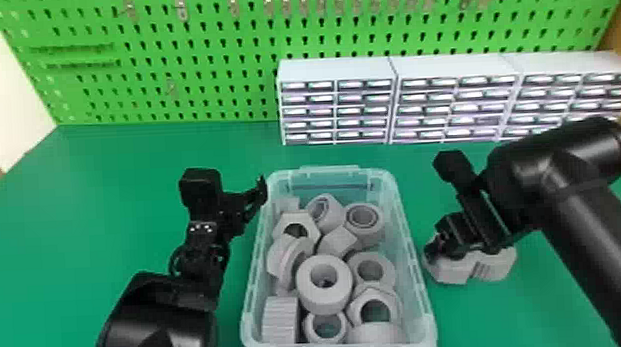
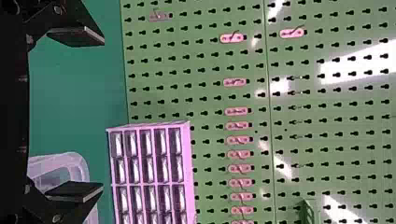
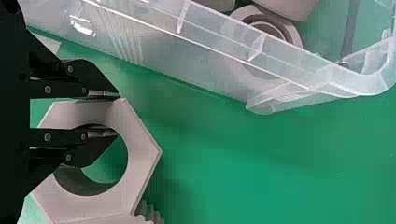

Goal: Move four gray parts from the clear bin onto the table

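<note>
The clear bin (image 1: 413,261), holding several gray parts (image 1: 324,285), stands mid-table. Right of it, my right gripper (image 1: 437,250) is low over a gray hexagonal part (image 1: 449,272), beside a ribbed gray part (image 1: 496,265). In the right wrist view, my right gripper (image 3: 118,114) is shut on the wall of the hexagonal part (image 3: 142,149), one finger in its hole and one outside; a ribbed edge (image 3: 152,213) shows alongside. My left gripper (image 1: 228,214) hangs left of the bin; in the left wrist view, the left gripper (image 2: 102,114) is open with nothing between its fingers.
White drawer cabinets (image 1: 339,109) stand along the back right, before a green pegboard (image 1: 169,51). The bin's right wall (image 3: 201,51) runs close beside the right gripper. Green table surface (image 1: 100,194) extends left of the bin.
</note>
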{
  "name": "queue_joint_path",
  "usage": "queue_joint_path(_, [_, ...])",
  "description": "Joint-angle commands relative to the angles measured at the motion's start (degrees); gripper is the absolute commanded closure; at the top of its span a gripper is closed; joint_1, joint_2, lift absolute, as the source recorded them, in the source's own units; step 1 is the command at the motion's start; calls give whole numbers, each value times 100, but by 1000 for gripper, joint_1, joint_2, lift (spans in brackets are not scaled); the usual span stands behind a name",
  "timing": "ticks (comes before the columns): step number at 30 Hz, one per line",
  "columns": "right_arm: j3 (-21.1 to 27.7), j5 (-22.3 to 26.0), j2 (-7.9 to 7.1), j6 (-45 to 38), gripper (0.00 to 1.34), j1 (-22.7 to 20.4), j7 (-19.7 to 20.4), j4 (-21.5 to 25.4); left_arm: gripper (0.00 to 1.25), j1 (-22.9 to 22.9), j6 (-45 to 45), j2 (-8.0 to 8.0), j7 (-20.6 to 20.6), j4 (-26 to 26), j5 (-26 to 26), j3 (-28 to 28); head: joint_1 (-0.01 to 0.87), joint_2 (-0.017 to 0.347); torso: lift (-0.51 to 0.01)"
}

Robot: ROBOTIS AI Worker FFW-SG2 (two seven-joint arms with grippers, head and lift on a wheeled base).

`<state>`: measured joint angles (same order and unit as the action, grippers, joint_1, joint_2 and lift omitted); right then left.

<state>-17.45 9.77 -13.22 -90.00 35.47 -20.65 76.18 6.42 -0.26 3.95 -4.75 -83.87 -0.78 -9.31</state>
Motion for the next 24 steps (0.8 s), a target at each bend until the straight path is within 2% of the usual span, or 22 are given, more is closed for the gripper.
queue_joint_path(1, [31, 25, -6, 26, 1007, -31, 0, -7, 180, 0, 0, 0, -9, 2, -1, -10, 693, 72, -52])
queue_joint_path(24, [-101, 95, -6, 123, 1007, -5, 0, -262, 180, -9, -27, 0, -9, 11, -28, 8, 693, 72, -52])
